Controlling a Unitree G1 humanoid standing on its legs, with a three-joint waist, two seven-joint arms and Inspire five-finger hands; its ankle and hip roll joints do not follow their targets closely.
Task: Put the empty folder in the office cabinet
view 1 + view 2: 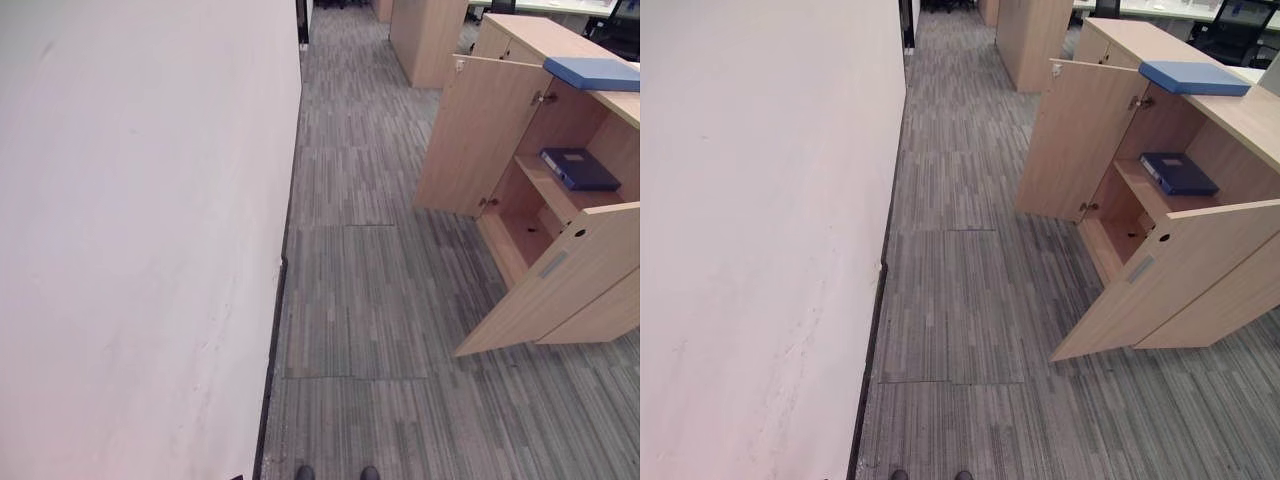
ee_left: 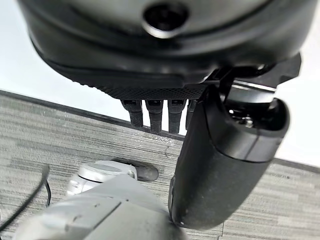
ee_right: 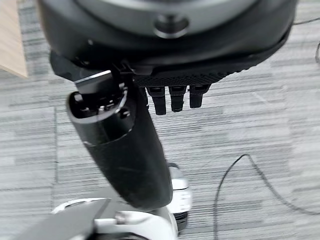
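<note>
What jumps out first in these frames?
The light wooden office cabinet at right, both doors swung open, with a dark blue folder lying flat on its inner shelf and a lighter blue folder on its top. A long white wall panel takes the left side, with grey striped carpet between. Both hands hang empty: left hand, right hand.

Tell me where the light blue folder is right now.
The light blue folder lies flat on top of the wooden cabinet, at the upper right of both eye views, above the open compartment where a dark blue folder rests on the shelf.
</note>
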